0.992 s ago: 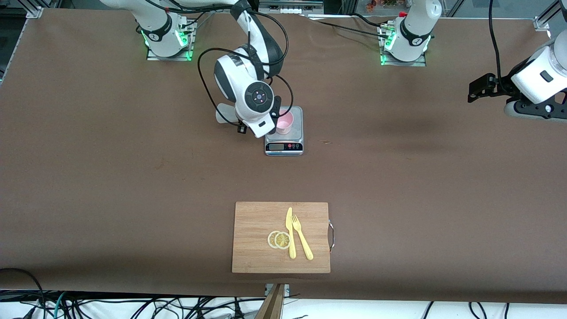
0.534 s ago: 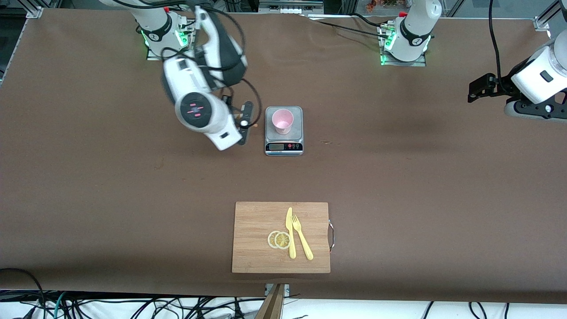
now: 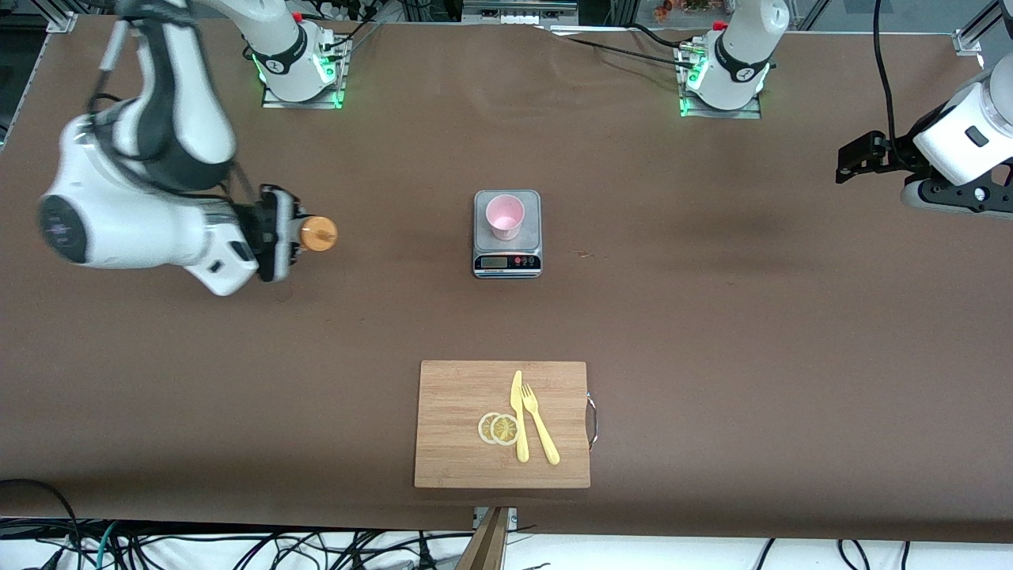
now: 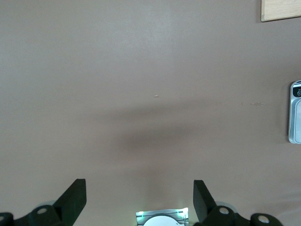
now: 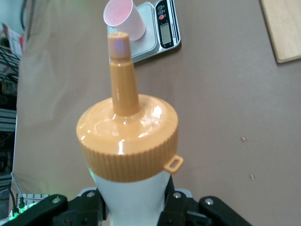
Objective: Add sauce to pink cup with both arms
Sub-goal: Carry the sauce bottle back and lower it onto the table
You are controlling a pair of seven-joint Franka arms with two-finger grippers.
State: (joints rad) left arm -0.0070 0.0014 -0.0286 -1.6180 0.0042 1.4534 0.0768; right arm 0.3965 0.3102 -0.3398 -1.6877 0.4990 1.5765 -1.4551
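Table (image 3: pixel 712 317): brown surface, spans the whole front view.

Right arm (image 3: pixel 150 182): reaches from its base out over the table toward its own end. Right gripper (image 3: pixel 305 234) is up in the air over bare table, jaws narrowed and clamped on the sauce (image 3: pixel 318 234). In the right wrist view the bottle's whitish body sits between the two fingers (image 5: pixel 181 207) and the orange cap and nozzle stick out past the fingertips (image 5: pixel 127 136).

Left arm (image 3: pixel 961 150): waits at its own end of the table. Left gripper (image 3: pixel 851 158) is raised over bare table, jaws spread wide, nothing between them. Left wrist view shows both fingers (image 4: pixel 75 200) apart with brown surface and an arm's silver and white base in the gap.

Cutting board (image 3: pixel 502 423): wooden, nearest the front camera, well apart from both sets of jaws. On it lie a yellow knife (image 3: pixel 518 416) and yellow fork (image 3: pixel 540 423) side by side, with two lemon slices (image 3: pixel 498 428) touching the knife.

Scale (image 3: pixel 507 253): grey, mid-table, between the two grippers, closer to the right jaws than the left.

Pink cup (image 3: pixel 504 217): upright on the scale platform, well apart from the held bottle's nozzle. In the right wrist view the nozzle tip lines up just under the cup (image 5: pixel 124 19).
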